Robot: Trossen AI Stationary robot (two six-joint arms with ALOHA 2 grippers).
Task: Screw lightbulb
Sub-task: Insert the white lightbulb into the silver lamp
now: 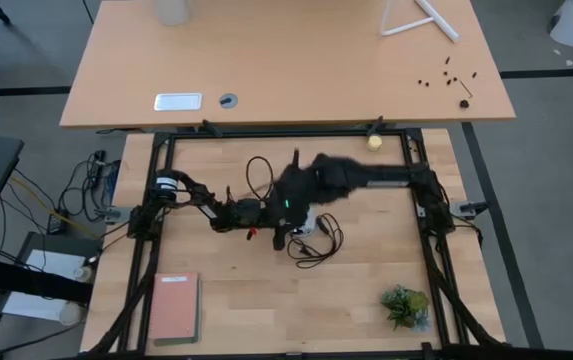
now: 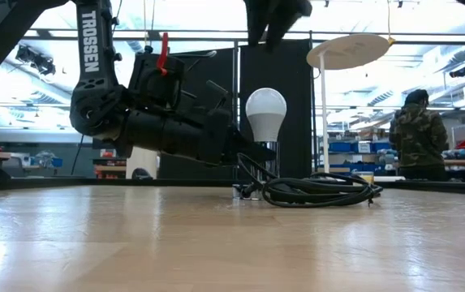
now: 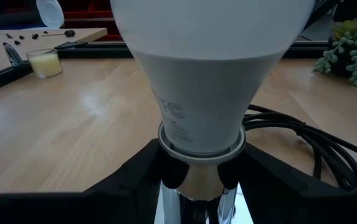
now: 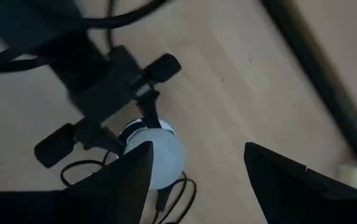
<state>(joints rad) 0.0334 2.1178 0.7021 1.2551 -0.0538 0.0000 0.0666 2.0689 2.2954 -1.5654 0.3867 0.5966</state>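
Wooden table (image 2: 216,243); person (image 2: 417,134) stands behind.

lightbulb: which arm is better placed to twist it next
Right. The right gripper hangs open directly above the white frosted lightbulb, free to turn it; the left gripper is busy clamping the silver socket beneath.

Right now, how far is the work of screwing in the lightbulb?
Done so far: the white frosted pear-shaped lightbulb stands upright with its base in the silver socket. In hand: the left gripper clamps the socket, and the right gripper hangs open above the bulb, not touching. Left: whether it is fully tightened cannot be seen.
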